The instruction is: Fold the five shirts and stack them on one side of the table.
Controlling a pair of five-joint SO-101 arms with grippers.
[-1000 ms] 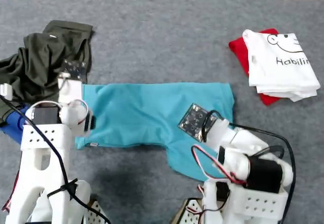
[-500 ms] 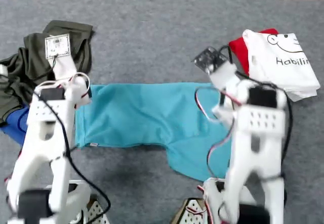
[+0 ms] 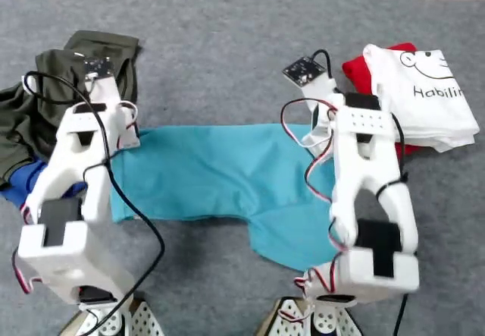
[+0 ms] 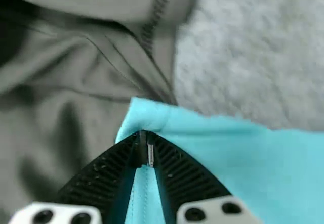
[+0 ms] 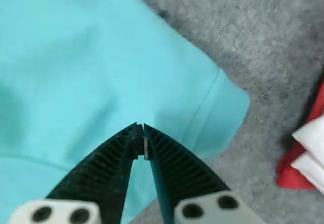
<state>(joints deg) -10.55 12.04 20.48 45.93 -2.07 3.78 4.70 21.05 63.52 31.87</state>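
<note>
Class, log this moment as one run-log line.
left gripper: shut on teal shirt | right gripper: same | white shirt: folded on red shirt

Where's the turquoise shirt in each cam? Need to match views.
High view: turquoise shirt spread flat mid-table, between the two arms.
Left wrist view: turquoise shirt, its corner at the left gripper, next to the olive shirt.
Right wrist view: turquoise shirt under the right gripper, its corner toward the red shirt.
Shared landmark: the grey table bordering the shirt.
</note>
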